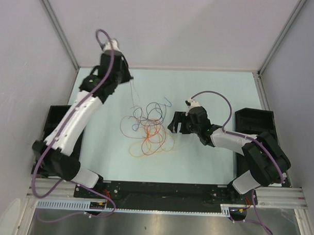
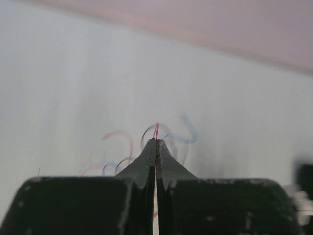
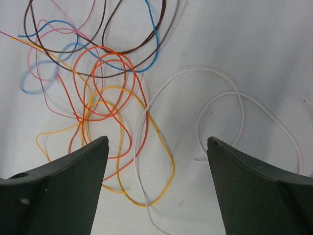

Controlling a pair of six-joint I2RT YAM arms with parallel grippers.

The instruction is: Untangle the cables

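Observation:
The cables (image 1: 149, 128) lie in a loose tangle at the middle of the pale mat. My left gripper (image 1: 129, 81) is raised at the back left of the tangle. In the left wrist view it (image 2: 156, 141) is shut on a thin red cable (image 2: 156, 129), which runs from its tips toward the pile. My right gripper (image 1: 172, 123) is open at the tangle's right edge. In the right wrist view it (image 3: 157, 142) stands wide above a yellow loop (image 3: 166, 161) and a white cable (image 3: 220, 95). Orange (image 3: 110, 88), blue (image 3: 152, 34) and brown (image 3: 122, 54) loops lie beyond.
A black tray (image 1: 54, 119) sits at the mat's left edge and another black tray (image 1: 255, 118) at its right edge. Grey enclosure walls (image 1: 170, 30) close the back and sides. Purple hoses run along both arms.

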